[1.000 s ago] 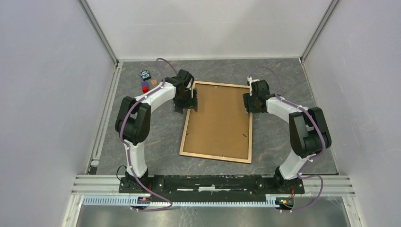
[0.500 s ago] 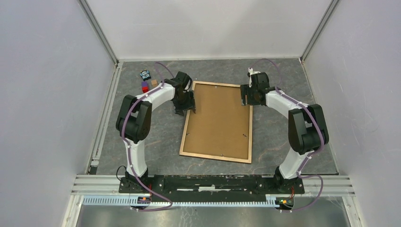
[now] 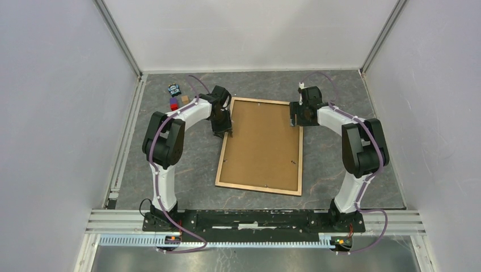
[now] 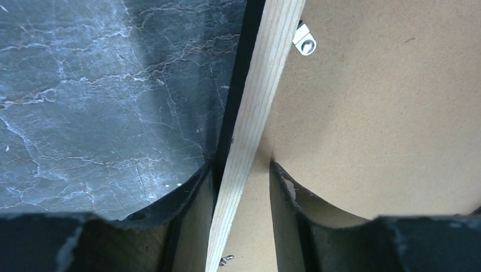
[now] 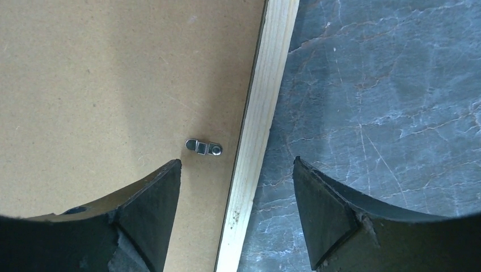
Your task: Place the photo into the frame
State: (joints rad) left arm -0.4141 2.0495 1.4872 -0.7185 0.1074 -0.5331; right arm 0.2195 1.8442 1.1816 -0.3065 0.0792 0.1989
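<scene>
Left tool (image 4: 241, 170) since a second ago: jaws narrowed, place hardly changed.
Right tool (image 5: 237, 164) since a second ago: drawn a little toward the far end of the right rail.
Left tool now: straddles the left rail, outer finger against it, inner finger just clear; not yet clenched.
Right tool now: released, jaws wide, one each side of the right rail, touching neither side.
Frame (image 3: 260, 187): lies back-up on the bench (image 3: 340, 153), between the two tools.
Backing board (image 3: 261, 144): sits inside the rails, with a metal turn clip (image 5: 204, 147) lying on it by the right rail.
Photo: not visible; cannot tell whether under the board.
Handling: probably stiff and light; glossy pane underneath likely fragile, so no twisting or dropping.
Hold: by the narrow wooden rails, both sides at once; flat board gives no edge to pinch.
Writing: none readable on rails, board or clips.
</scene>
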